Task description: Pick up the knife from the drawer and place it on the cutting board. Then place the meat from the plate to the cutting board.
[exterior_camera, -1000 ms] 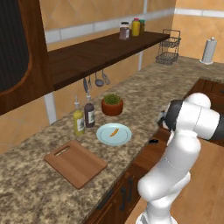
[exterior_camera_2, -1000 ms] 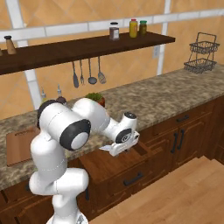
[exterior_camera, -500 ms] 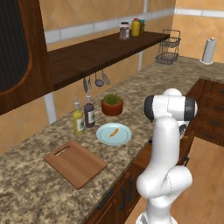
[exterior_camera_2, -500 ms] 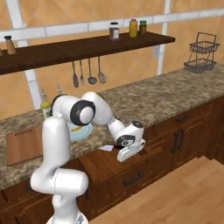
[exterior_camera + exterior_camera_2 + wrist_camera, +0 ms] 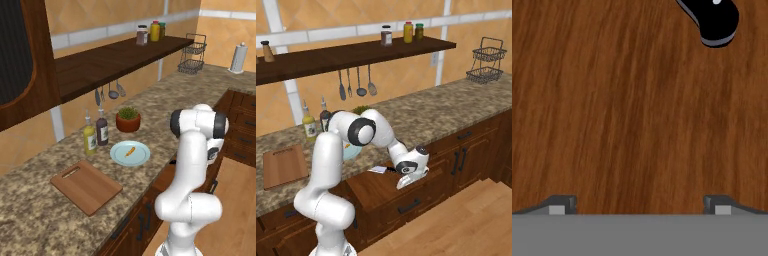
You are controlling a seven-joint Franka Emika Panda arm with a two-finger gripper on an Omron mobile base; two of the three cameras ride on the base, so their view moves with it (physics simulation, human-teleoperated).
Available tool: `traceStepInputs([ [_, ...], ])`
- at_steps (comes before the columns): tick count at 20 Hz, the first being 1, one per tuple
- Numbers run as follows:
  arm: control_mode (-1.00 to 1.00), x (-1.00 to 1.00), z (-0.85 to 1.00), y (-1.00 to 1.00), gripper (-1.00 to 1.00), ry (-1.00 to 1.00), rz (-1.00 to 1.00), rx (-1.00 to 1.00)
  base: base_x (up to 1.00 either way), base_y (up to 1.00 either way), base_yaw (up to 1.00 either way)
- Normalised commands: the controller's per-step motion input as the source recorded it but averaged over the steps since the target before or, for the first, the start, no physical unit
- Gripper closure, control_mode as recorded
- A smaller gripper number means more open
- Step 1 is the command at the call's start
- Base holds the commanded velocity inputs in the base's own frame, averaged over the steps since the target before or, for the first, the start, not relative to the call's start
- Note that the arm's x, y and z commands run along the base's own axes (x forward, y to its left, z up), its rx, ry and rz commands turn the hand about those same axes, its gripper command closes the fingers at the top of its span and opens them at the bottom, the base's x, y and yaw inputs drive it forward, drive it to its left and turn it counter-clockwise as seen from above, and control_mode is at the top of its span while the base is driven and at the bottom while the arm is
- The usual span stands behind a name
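Note:
The drawer (image 5: 378, 192) stands pulled out below the counter. In it lies the knife (image 5: 381, 170), silver blade to the left and black handle toward my hand. My gripper (image 5: 402, 185) hangs open just above the drawer floor, right of the knife. In the hand view, the rounded end of the knife handle (image 5: 714, 20) shows at the top right, well apart from my gripper (image 5: 639, 207), whose fingertips (image 5: 558, 206) hold nothing. The cutting board (image 5: 86, 186) lies bare on the counter. Right of it, the meat (image 5: 129, 151) rests on the plate (image 5: 137, 159).
Two bottles (image 5: 96, 136) and a potted plant (image 5: 128, 119) stand behind the plate. Ladles and spatulas (image 5: 357, 82) hang under the shelf. A wire basket (image 5: 485, 65) and a paper towel roll (image 5: 238, 58) stand at the counter's far right. Closed cabinet doors (image 5: 468, 160) are right of the drawer.
The arm has folded in closer to its base, and the hand has shifted slightly right and lower over the open drawer. The jaws stay open.

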Motion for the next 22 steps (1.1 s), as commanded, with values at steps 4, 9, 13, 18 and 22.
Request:
traceStepInputs([
  [4,-1.00,-0.31,-0.06,-0.53,-1.00,0.00,0.00,0.00,0.00,0.00,0.00],
  [9,-1.00,-0.47,0.00,-0.59,-1.00,0.00,0.01,0.00,0.00,0.00,0.00],
  [13,-1.00,-0.55,0.00,-0.61,-1.00,-0.01,0.04,0.00,0.00,0.00,0.00],
  [18,-1.00,-0.13,0.00,-0.14,-1.00,-0.01,0.02,0.03,0.00,0.00,0.00],
  [22,-1.00,0.24,0.44,0.05,-1.00,0.00,0.15,-0.05,0.00,0.00,0.00],
])
